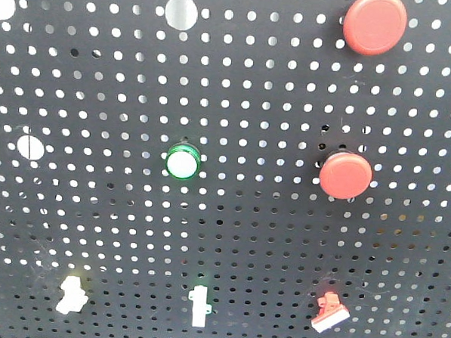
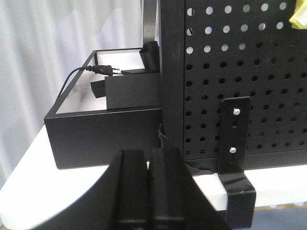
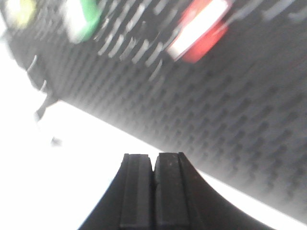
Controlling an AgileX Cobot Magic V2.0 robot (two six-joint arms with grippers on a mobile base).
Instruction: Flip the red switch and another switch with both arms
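red switch (image 1: 330, 312), small, white bar tip, on pegboard (image 1: 252, 238)

**Bystanders on and around the perforated board**

A black perforated metal panel (image 1: 229, 237) fills the front view. Two large round red push buttons (image 1: 374, 24) (image 1: 345, 174) sit on its right side, one above the other. Near the centre is a round white indicator with a green ring (image 1: 183, 162). On the bottom row, a slim white toggle with a green tint (image 1: 199, 306) stands in the middle. In the left wrist view, an open black box (image 2: 103, 134) rests on a white tabletop (image 2: 29, 163) just beside the panel's edge, holding a black plug and cable (image 2: 88, 70). A black slotted bracket (image 2: 235, 139) with two screws stands against the panel's foot.
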